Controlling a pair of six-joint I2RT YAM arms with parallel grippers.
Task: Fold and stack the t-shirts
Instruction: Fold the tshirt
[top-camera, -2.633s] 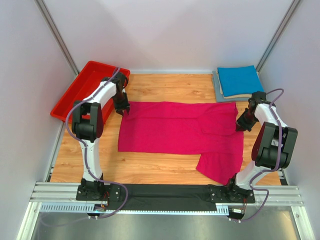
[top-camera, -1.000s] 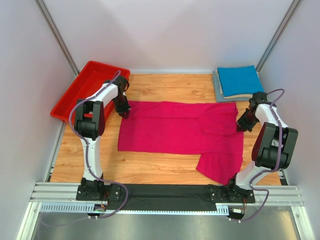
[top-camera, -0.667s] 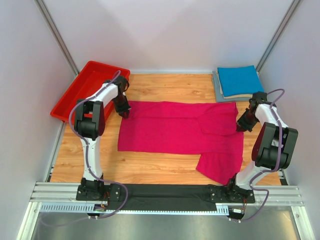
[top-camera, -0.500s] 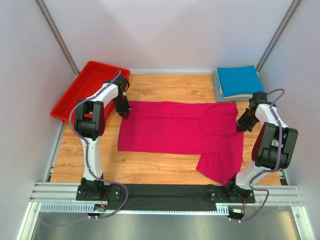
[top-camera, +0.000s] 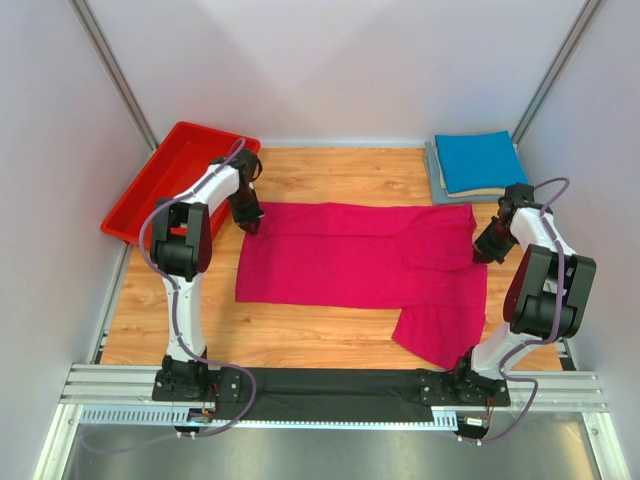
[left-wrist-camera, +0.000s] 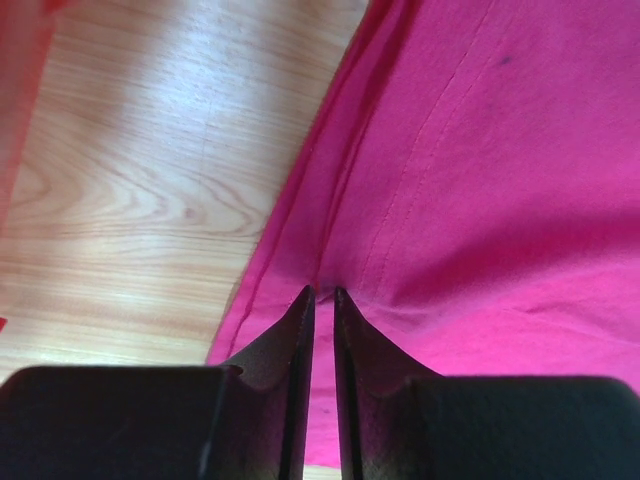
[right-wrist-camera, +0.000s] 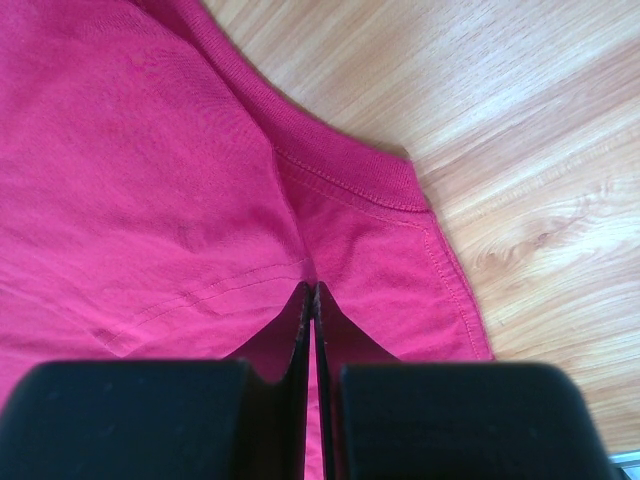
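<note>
Pinching magenta t-shirt (top-camera: 350, 262) edges: left fingers (left-wrist-camera: 283, 352), right fingers (right-wrist-camera: 284, 337).

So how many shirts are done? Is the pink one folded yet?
Done: the folded bright blue t-shirt is stacked on the folded beige cloth. In hand: left gripper and right gripper each pinch an edge of the large magenta-pink t-shirt, spread out. Left: folding it and stacking it.

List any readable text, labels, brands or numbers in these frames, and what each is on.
No readable text in any view.
pink t-shirt: plain cloth, no print or tag showing.
blue t-shirt: plain, no print showing.
red bin: no label showing.
</note>
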